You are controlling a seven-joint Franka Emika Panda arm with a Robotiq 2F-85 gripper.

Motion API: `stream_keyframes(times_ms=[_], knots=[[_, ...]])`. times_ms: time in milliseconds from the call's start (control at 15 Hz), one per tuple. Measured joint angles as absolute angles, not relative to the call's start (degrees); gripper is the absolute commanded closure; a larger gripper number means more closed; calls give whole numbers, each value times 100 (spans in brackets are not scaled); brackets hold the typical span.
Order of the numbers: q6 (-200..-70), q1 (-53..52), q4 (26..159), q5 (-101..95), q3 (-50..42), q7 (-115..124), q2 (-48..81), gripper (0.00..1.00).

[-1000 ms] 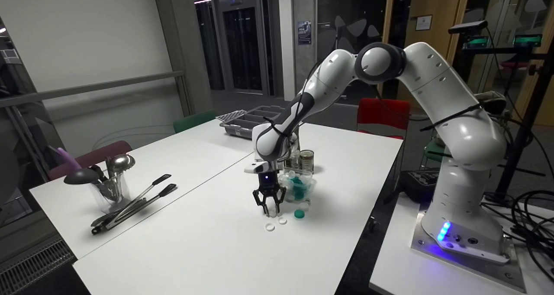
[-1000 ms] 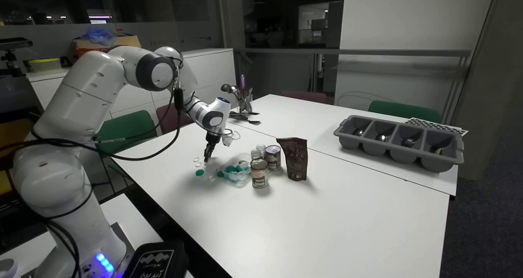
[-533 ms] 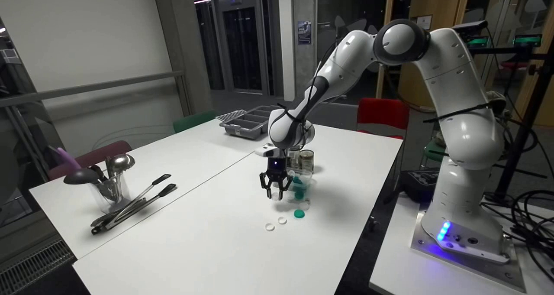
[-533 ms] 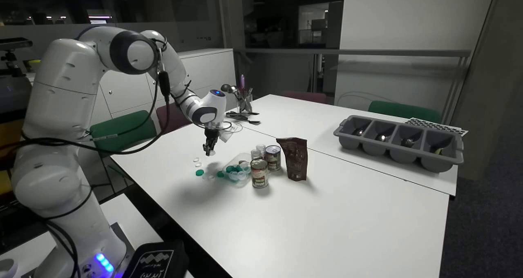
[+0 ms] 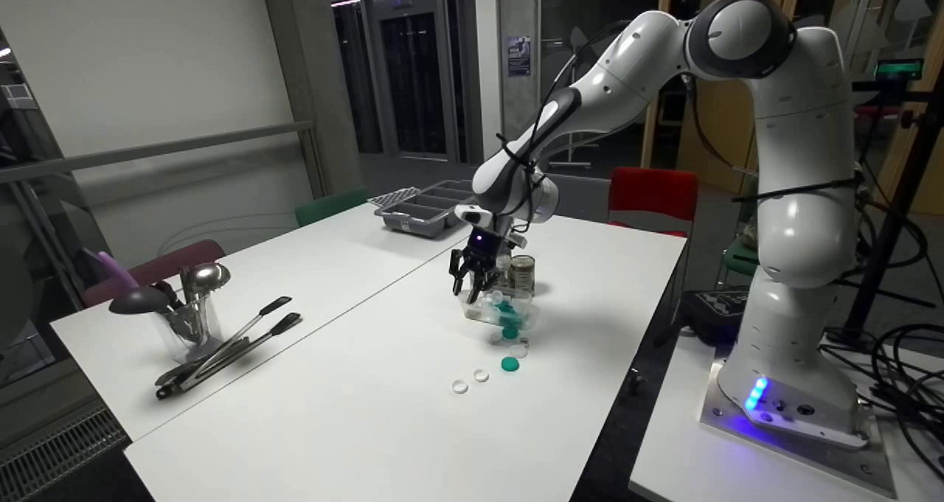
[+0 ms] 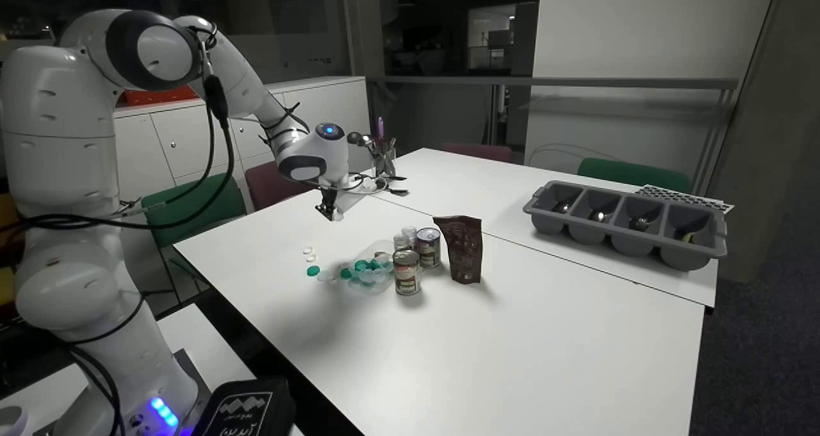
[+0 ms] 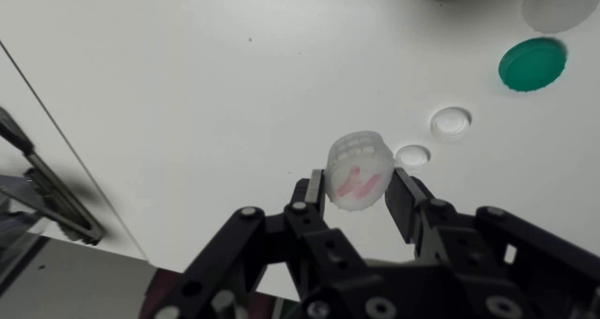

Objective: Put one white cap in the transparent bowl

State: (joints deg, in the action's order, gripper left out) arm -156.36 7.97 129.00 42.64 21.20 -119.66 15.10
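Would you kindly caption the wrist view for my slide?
Gripper holds a pink-marked white cap above the table; teal cap at right.

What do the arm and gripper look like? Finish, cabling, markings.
Arm: glossy white, rounded links, dark grey joint bands; black cables along it, black ties around it. Blue lights on its base. Gripper: black, jointed two-finger linkage, silver bolt heads, grey-faced fingertips. No lettering readable on either.

white cap: pink-marked, held aloft | transparent bowl: partly filled, on table
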Motion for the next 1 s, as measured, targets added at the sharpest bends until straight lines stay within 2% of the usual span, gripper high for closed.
stream_keyframes(times_ms=[467, 1000], knots=[[-16490, 940, 13223, 5999, 2012, -11840, 1346, 86], [-16607, 1158, 13293, 7092, 1702, -11750, 1622, 86]])
